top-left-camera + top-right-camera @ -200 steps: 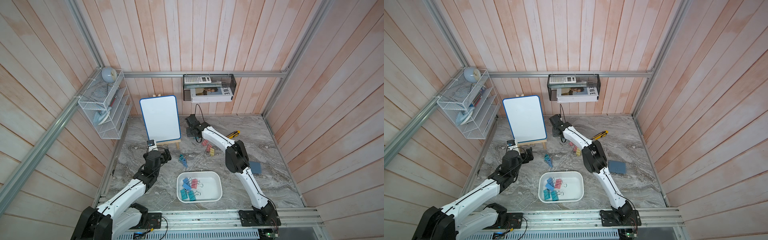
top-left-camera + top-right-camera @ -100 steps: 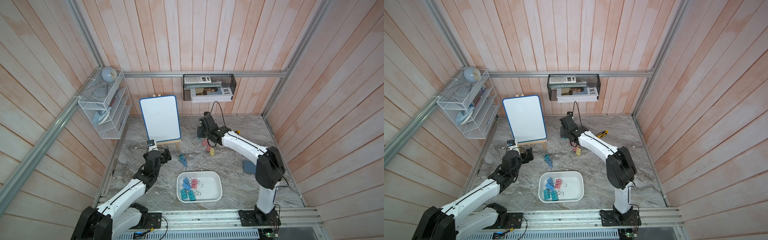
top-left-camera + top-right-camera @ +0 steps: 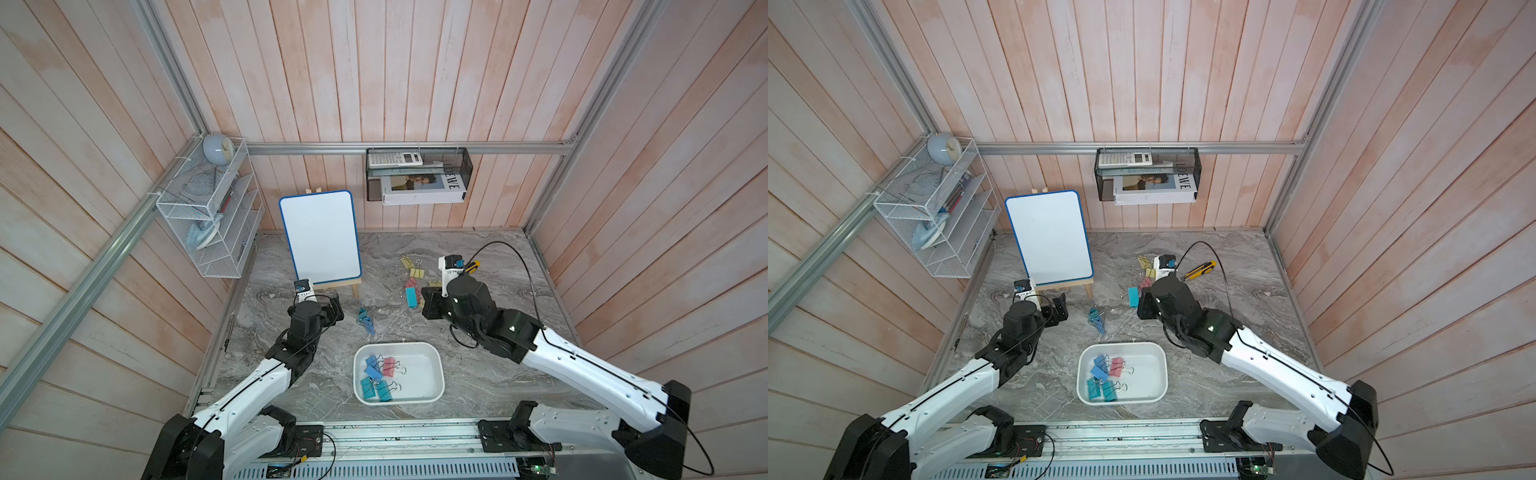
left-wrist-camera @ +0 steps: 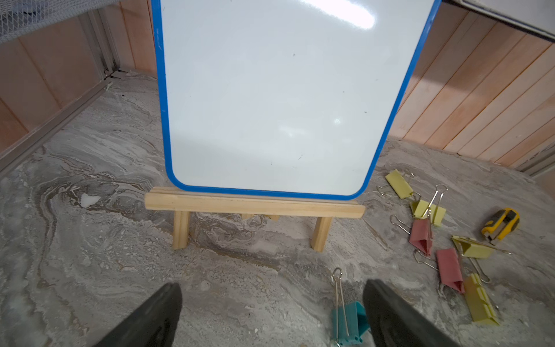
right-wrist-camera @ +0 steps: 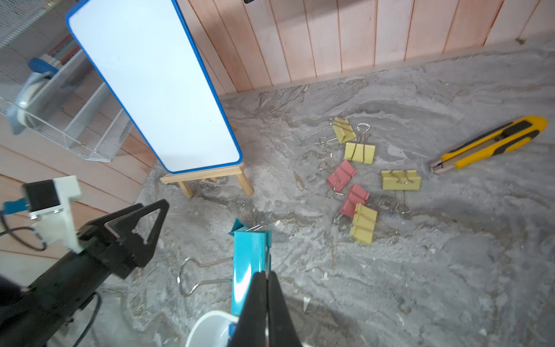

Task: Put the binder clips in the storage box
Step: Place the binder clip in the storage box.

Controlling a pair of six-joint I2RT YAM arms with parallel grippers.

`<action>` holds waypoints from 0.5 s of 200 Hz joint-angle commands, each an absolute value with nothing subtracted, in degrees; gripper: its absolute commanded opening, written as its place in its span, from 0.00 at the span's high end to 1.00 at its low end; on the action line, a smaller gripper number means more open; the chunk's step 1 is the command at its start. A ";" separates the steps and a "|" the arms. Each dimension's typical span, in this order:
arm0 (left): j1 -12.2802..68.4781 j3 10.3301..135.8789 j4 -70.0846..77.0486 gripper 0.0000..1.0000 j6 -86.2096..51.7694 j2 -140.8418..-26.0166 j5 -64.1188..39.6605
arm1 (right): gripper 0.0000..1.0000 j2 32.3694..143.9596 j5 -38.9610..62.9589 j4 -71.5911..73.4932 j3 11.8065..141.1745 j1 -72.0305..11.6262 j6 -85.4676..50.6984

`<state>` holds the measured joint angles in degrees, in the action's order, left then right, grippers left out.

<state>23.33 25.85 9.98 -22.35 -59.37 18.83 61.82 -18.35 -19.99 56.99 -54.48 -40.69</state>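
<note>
The right jaws were pinched shut on a teal binder clip (image 5: 250, 264), held up beyond the storage box (image 3: 419, 374), apparently for carrying there. The left jaws gaped wide, poised for blue clips (image 3: 365, 320) beyond that box.

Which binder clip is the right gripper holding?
The teal clip pinched in the shut right gripper; the pink and yellow clips lie free on the table, other teal ones in the storage box.
</note>
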 commanded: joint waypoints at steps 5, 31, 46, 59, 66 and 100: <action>23.08 25.19 11.47 0.00 -22.80 -59.68 18.06 | 1.00 57.59 -17.89 -22.11 49.23 -57.13 -53.92; 23.04 25.05 11.52 0.00 -22.94 -59.86 18.10 | 1.00 53.88 -17.24 -17.43 39.39 -60.10 -63.41; 23.03 25.07 11.65 0.00 -23.02 -60.11 18.19 | 1.00 53.85 -15.68 -12.67 33.74 -60.47 -68.31; 23.10 25.10 11.69 0.00 -23.12 -60.37 18.11 | 1.00 54.94 -14.04 -7.84 30.21 -60.56 -71.44; 23.03 25.05 11.69 0.00 -23.12 -60.55 18.11 | 1.00 55.77 -13.28 -5.30 28.75 -60.62 -73.04; 23.07 25.25 11.86 0.00 -23.11 -61.17 18.20 | 1.00 60.92 -10.85 0.28 26.62 -61.52 -75.01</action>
<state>23.29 25.65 10.35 -22.59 -60.69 18.44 58.50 -13.39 -8.21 26.89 -60.71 -70.43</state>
